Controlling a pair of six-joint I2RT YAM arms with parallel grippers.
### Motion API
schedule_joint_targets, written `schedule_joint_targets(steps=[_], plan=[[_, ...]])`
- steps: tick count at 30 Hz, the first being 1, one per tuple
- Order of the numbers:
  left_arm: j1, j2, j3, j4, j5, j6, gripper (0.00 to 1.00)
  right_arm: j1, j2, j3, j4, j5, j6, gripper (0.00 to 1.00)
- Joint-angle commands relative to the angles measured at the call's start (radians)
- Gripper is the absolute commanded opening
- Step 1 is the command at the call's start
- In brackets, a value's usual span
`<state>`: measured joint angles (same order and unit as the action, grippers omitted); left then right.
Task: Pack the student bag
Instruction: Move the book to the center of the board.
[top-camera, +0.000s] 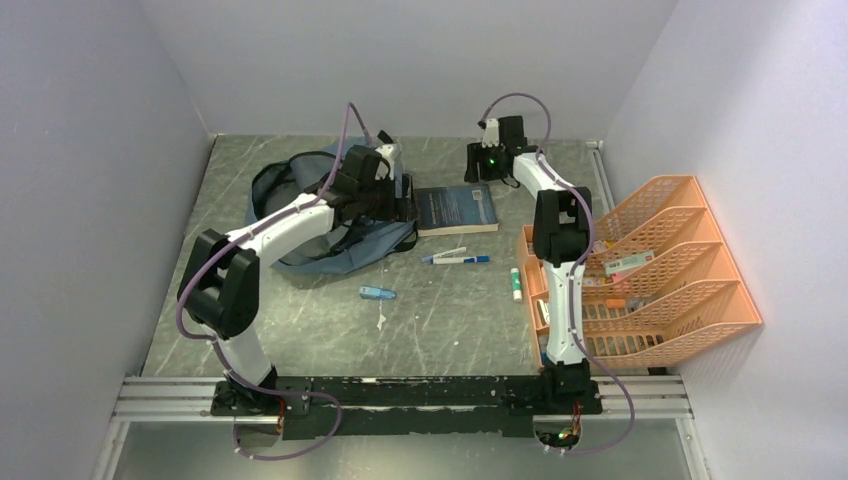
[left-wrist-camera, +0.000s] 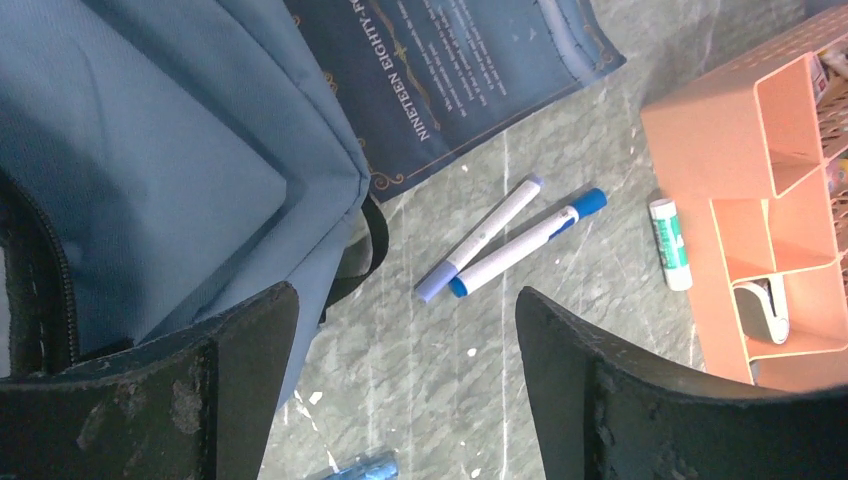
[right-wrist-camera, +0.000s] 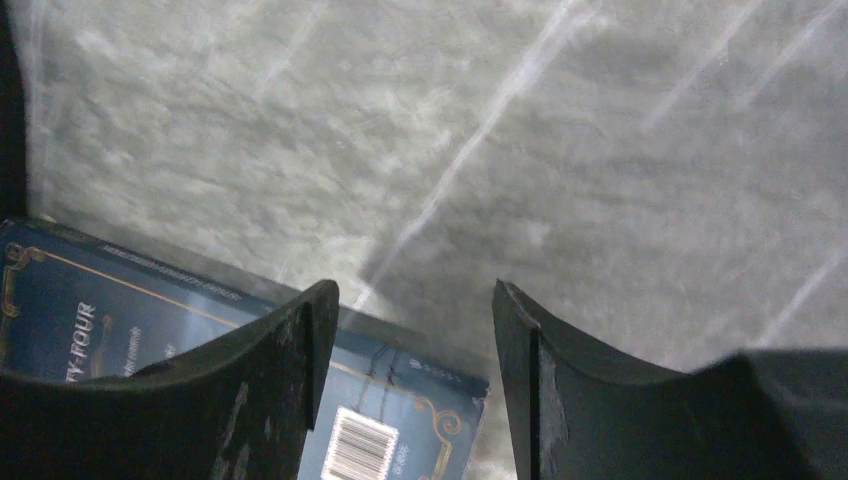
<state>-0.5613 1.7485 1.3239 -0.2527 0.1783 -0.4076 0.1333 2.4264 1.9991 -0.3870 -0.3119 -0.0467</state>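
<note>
We are fetching the paperback (right-wrist-camera: 100, 310).
Right tool (right-wrist-camera: 415, 300) is down by its corner, partly spread; left tool (left-wrist-camera: 405, 300) is gaping, empty.

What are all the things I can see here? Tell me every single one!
backpack: one, grey-blue with black straps, far left of the table
book: one, dark blue, flat beside the backpack
pens: two, white with blue caps, side by side in front of the book
glue stick: one, white and green, next to the rack
small blue thing: one, light blue, mid-table, too small to name
tray rack: one, orange, right side
odds and ends: several, mixed colours, inside the rack
table: one, grey marbled
arms: two, white and black, near edge
left pincer: one, black, open, over the backpack's corner
right pincer: one, black, partly open, by the book's corner
</note>
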Motion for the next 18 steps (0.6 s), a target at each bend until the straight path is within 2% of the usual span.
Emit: schedule_joint_targets(steps=[1,14,18], plan=[[-0.011,-0.039,-0.015,-0.006,-0.008,-0.005,0.84,0.006,0.020,0.036,-0.052,-0.054,0.012,0.62],[-0.023,-0.009,-0.019,0.009,0.023,-0.006,0.83,0.022,-0.168,-0.250,-0.118,0.104,0.210,0.49],[-0.050,0.002,-0.009,-0.005,0.010,0.015,0.83,0.052,-0.291,-0.436,-0.071,0.124,0.262,0.44]])
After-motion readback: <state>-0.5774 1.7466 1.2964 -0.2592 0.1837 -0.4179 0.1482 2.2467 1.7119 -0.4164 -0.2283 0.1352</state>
